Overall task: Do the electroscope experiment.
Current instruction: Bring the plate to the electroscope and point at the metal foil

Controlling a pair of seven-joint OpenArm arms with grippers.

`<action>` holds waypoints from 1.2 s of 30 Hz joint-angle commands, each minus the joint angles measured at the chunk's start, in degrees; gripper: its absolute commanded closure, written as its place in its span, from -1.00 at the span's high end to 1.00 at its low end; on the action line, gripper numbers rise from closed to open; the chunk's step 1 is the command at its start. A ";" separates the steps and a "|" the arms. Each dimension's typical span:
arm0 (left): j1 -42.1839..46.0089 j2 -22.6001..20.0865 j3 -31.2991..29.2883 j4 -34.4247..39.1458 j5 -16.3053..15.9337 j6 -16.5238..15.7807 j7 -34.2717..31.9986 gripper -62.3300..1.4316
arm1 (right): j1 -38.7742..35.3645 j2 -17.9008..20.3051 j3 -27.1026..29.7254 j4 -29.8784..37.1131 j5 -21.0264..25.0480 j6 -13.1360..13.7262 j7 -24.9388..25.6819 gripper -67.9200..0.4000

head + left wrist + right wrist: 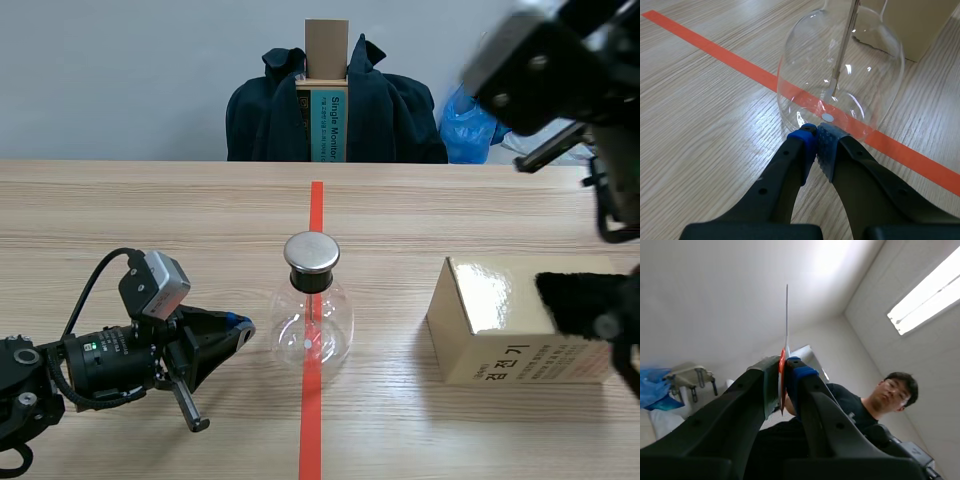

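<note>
Now: wood-grain table (pixel 150 220), glass flask (pixel 312 325) on tape line (pixel 316 210); left gripper (pixel 816 132) closed, empty; right gripper (pixel 783 364) aimed at ceiling (pixel 715 280), pinching thin strip (pixel 787 315).

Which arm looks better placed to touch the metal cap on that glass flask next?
Probably right: the right gripper is shut on a thin strip, held high. The left gripper is shut on nothing, low beside the flask, below its metal cap.

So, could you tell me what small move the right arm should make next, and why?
Probably lower the right claw toward the metal cap of the flask. That claw is shut on a thin strip that points upward, and its arm is raised high, far from the cap. The left claw, shut, sits by the flask's base.
</note>
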 commanded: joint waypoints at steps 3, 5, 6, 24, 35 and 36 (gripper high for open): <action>-0.31 -0.17 -0.42 1.09 0.81 -0.13 -1.86 -0.86 | 0.52 0.74 -4.87 -3.19 -3.30 -0.57 -1.53 -0.97; -0.31 -0.17 -0.42 1.09 0.81 -0.13 -1.86 -0.86 | 0.52 0.74 -7.43 -5.55 -4.98 -0.59 -1.86 -0.97; -0.31 -0.17 -0.42 1.09 0.81 -0.13 -1.86 -0.86 | 0.52 0.74 -8.41 -6.80 -5.53 -0.61 -1.88 -0.97; -0.31 -0.17 -0.42 1.09 0.79 -0.15 -1.79 -0.86 | -0.59 0.76 -12.04 -23.02 -9.90 -0.85 0.66 -0.97; -0.31 -0.15 -0.42 1.09 0.79 -0.13 -1.81 -0.86 | -0.92 0.92 -12.02 -24.00 -10.03 -1.55 4.72 -0.97; -0.31 -0.15 -0.42 1.09 0.79 -0.13 -1.81 -0.86 | -0.92 0.92 -11.93 -24.00 -10.03 -1.55 5.44 -0.97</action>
